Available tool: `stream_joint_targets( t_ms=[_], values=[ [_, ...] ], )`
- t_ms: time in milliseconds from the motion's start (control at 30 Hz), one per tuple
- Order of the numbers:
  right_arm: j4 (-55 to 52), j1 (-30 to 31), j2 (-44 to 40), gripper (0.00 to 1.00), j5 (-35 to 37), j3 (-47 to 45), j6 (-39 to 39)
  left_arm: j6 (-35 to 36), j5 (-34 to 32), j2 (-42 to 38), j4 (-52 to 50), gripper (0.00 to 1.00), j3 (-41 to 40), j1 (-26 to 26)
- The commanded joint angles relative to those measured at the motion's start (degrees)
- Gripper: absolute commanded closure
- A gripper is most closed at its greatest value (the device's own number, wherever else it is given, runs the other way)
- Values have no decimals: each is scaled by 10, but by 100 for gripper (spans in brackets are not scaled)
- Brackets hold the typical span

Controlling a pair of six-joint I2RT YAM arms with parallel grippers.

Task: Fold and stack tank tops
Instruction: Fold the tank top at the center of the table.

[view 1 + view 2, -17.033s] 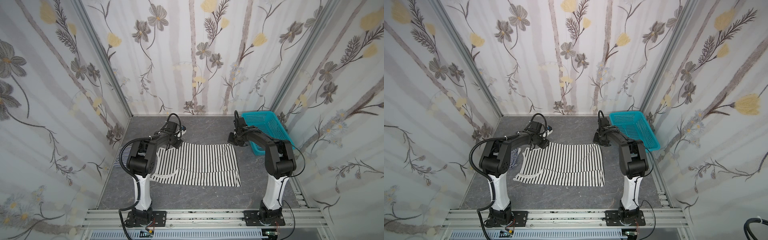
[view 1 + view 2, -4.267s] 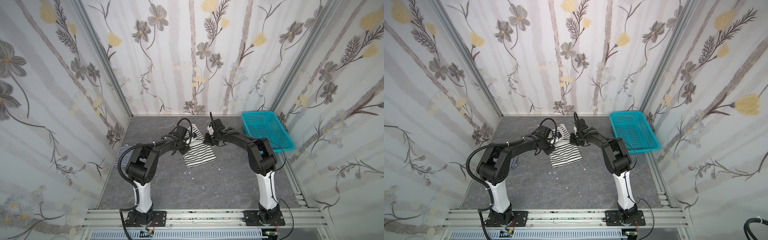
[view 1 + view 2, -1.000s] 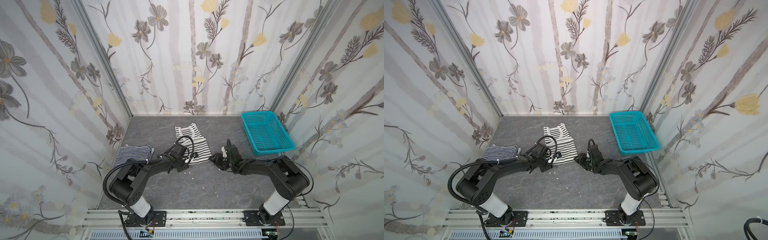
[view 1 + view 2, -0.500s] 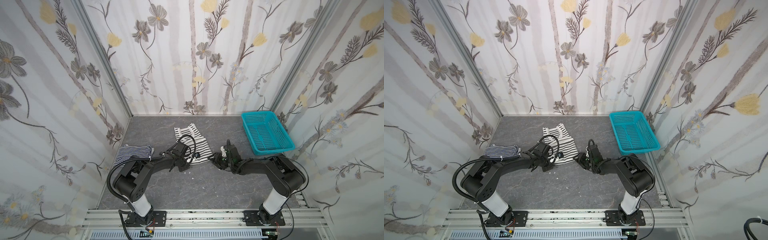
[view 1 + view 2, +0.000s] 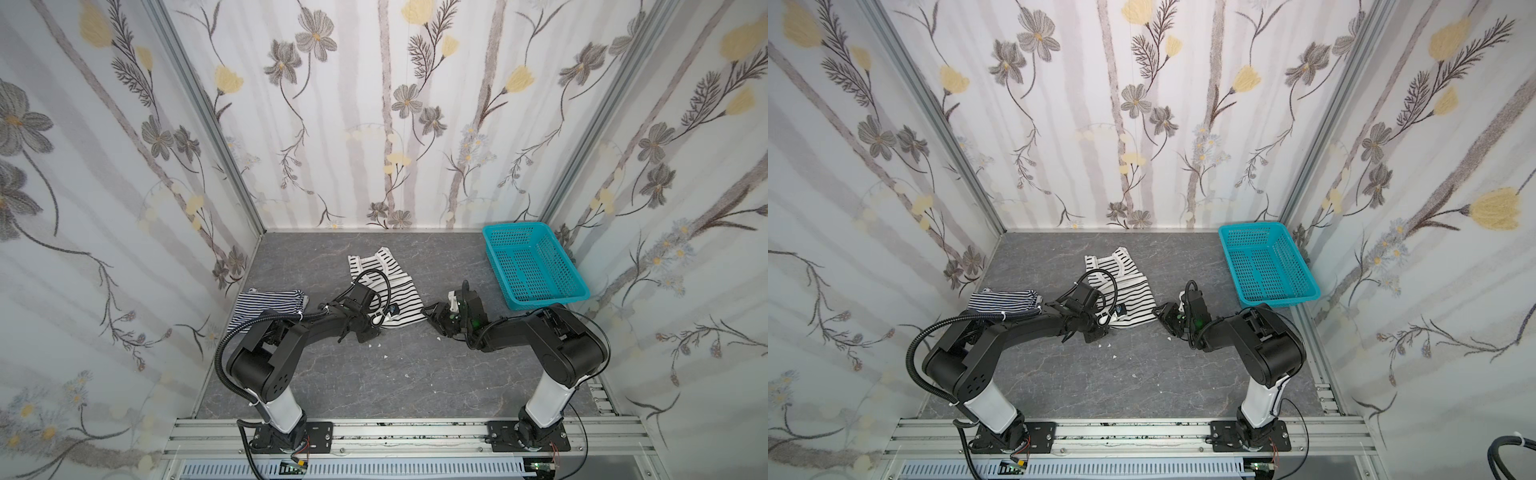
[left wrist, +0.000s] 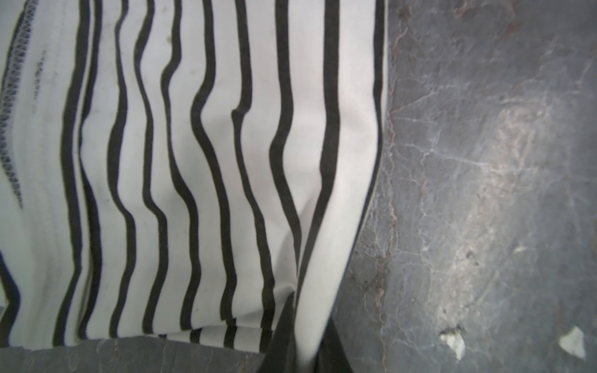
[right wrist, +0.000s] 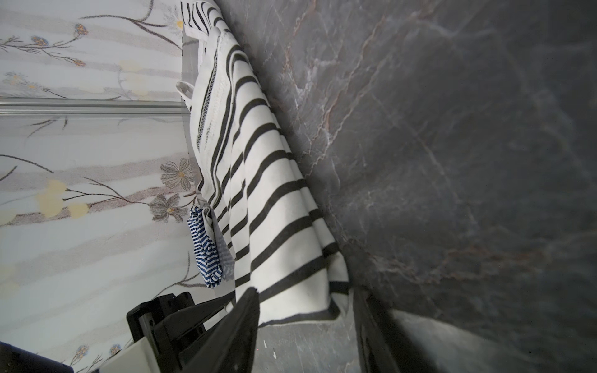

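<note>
The white tank top with wide black stripes [image 5: 384, 286] [image 5: 1123, 286] lies folded mid-table. My left gripper [image 5: 376, 323] [image 5: 1100, 323] is at its near left corner, shut on a pinched fold of white fabric [image 6: 307, 336]. Level with it, my right gripper [image 5: 432, 313] [image 7: 307, 323] stands open at the near right corner. The corner of the cloth [image 7: 300, 300] lies between its spread fingers. The navy-and-white fine-striped tank top [image 5: 270, 307] [image 5: 1003, 305] [image 7: 203, 248] lies folded by the left wall.
A turquoise perforated basket [image 5: 532, 266] [image 5: 1266, 262] stands at the back right against the wall. Small white scraps [image 5: 385, 356] [image 6: 452, 342] dot the grey marbled table [image 5: 374, 382]. Patterned walls close in three sides; a metal rail [image 5: 395, 432] runs along the front.
My left gripper has shut on the near left corner of the wide-striped top. The right gripper edged back to the right and narrowed slightly.
</note>
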Motion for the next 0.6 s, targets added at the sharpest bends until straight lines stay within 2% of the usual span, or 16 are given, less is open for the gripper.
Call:
stream_joint_targets(
  t_ms=[0, 167, 333, 433, 500, 533, 567],
  values=[
    [-58, 1, 8, 50, 22, 0, 3, -5, -13, 13, -78, 90, -2, 3],
    [-43, 5, 21, 52, 5, 9, -1, -10, -6, 16, -78, 91, 4, 5],
    [-24, 2, 41, 62, 0, 17, -5, -11, -3, 15, -78, 92, 4, 5],
    [-7, 2, 43, 77, -1, 14, -2, -13, -6, 15, -78, 92, 2, 5],
    [-4, 1, 38, 96, -4, 14, -6, -13, -6, 11, -79, 92, -1, 3],
    [-5, 2, 37, 100, -8, 15, -10, -12, -7, 7, -79, 93, -4, 2],
    [-15, 1, 35, 100, -14, 21, -19, -12, -11, 3, -79, 95, -6, -3]
  ],
)
